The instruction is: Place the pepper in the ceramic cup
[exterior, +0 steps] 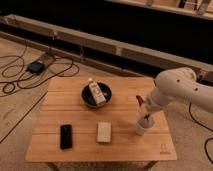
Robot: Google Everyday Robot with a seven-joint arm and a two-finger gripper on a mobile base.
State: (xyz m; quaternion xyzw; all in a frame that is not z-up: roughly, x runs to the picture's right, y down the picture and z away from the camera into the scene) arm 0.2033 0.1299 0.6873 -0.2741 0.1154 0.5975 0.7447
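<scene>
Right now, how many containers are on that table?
2: a dark bowl at the middle of the table, holding a carton; a white cup near its right edge, the end effector right above it.

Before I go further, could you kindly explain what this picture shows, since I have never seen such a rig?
This is one camera's view, looking down on a wooden table. The white machine on the right is a robot arm. Its gripper is shut and hangs just over the white cup. The red bit by the gripper seems to be the pepper, held. Also on the table are a dark bowl with a carton in it, a flat black object and a pale block.
</scene>
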